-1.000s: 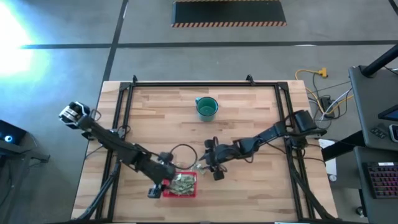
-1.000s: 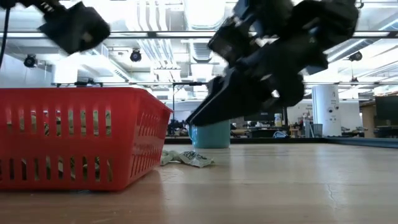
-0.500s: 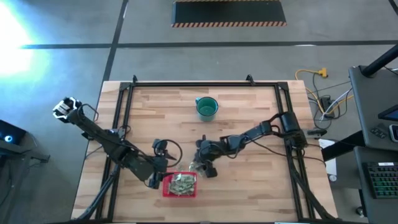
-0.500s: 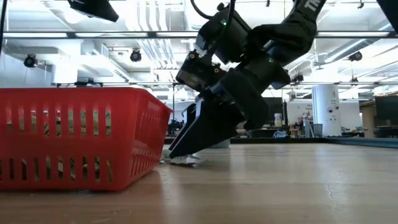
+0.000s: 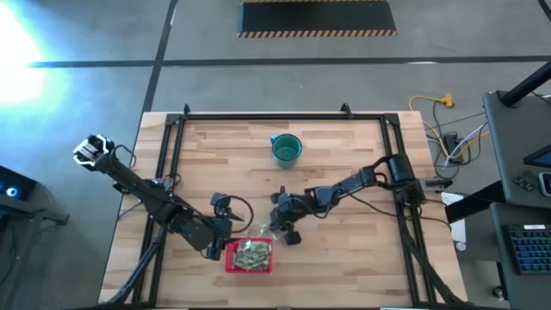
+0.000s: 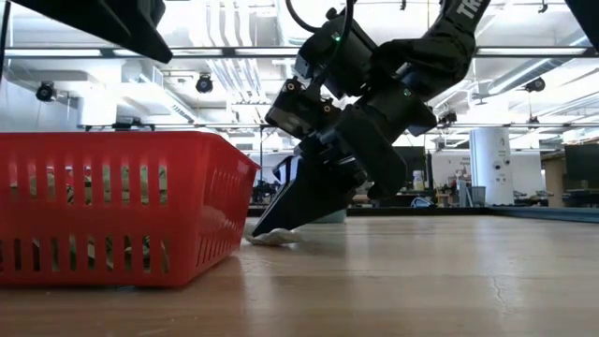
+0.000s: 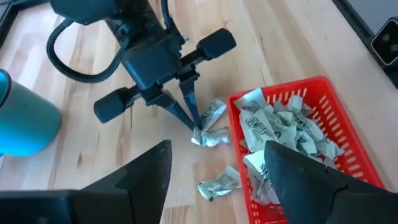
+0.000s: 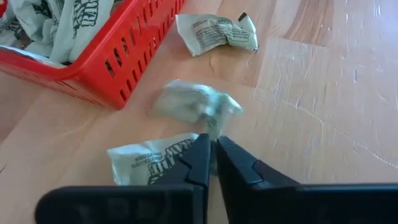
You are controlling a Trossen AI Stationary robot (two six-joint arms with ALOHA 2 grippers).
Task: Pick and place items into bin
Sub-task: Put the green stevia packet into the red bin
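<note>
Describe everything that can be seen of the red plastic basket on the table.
The small red square plastic basket has low walls cut with upright slots and stands level near the front edge of the wooden table. It holds a heap of pale green and whitish wrapped packets. Three more packets lie on the wood just beside it, not touching it. The left tool hovers open above it; nothing grips it.
</note>
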